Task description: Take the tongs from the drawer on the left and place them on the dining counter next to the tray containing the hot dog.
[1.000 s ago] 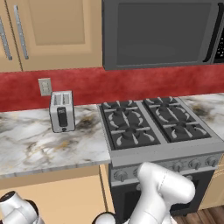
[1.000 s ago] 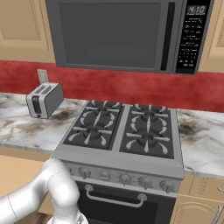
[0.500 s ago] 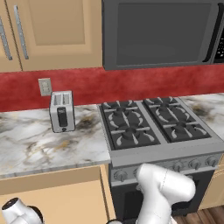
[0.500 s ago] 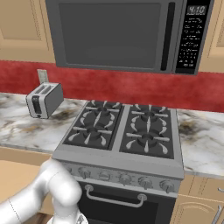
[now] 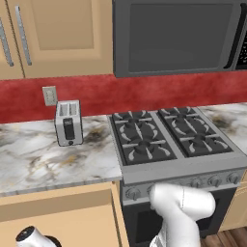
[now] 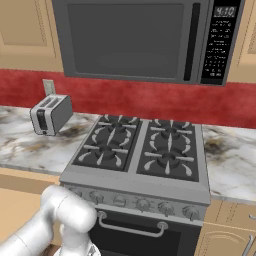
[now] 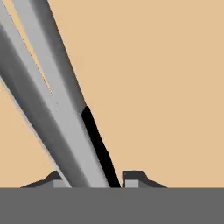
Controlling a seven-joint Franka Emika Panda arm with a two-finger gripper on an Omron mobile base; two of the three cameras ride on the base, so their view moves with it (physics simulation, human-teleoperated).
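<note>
The silver-grey tongs (image 7: 57, 109) with a black tip run slantwise across the hand view, over the tan floor of the drawer (image 7: 175, 87). Both of their arms pass between the two small dark tips of my gripper (image 7: 94, 179), which is shut on them. In the left base view the drawer (image 5: 72, 224) stands pulled out at the lower left, under the marble worktop. My white wrist (image 5: 29, 236) reaches down into it. The dining counter, the tray and the hot dog are out of view.
A silver toaster (image 5: 67, 123) stands on the marble worktop (image 5: 29, 159) above the drawer. To its right is the gas stove (image 5: 169, 135), with the microwave (image 5: 178, 36) above it. Tan wall cabinets (image 5: 53, 34) hang at the upper left. The oven's handle (image 6: 132, 230) juts out near my arm.
My wrist has shifted a little lower and to the right in the drawer. The drawer around it has slid a little further out.
</note>
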